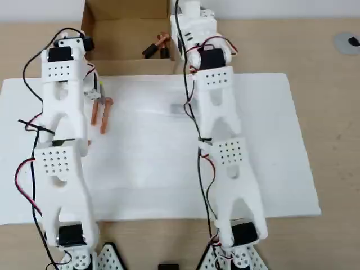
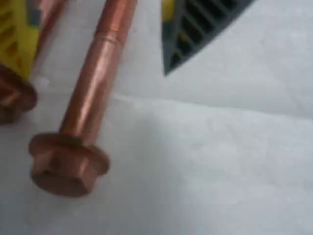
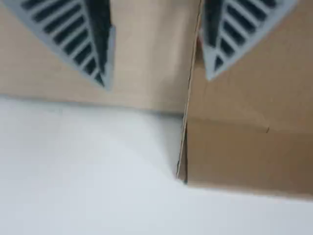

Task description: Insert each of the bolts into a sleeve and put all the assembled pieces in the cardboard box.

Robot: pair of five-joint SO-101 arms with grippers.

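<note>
— Near the mat's left edge, up at the corner beside the box, what lies there?

— Two copper bolts (image 1: 105, 115), side by side on the white mat (image 1: 146, 169), heads away from the arms' bases. The left gripper (image 2: 93, 73) is low over them, jaws wide apart. One shank runs between the yellow finger (image 2: 14, 39) and the dark ribbed finger (image 2: 195, 29), with bare mat showing between it and the dark one.

— And the other one?

— Mostly hidden. Its head pokes out beside the yellow finger. The shank is covered by that finger and cut off at the wrist view's edge.

— Any sleeve on either?

— I cannot tell. The nearer shank has a step close to where the wrist view cuts it off, but it is blurred.

— The other arm?

— The right gripper (image 3: 157, 78) is at the cardboard box (image 1: 129, 66), jaws spread. Its ribbed fingers (image 3: 83, 39) stand either side of a thin cardboard edge, gripping nothing. In the high view the arm's white housing covers the gripper, at the box's right back corner, away from the mat.

— Anything inside?

— Assembled pieces (image 1: 156, 48), dark and copper, lie on the box floor close to its right wall. The arm and cables hide part of them, so I cannot count them.
</note>
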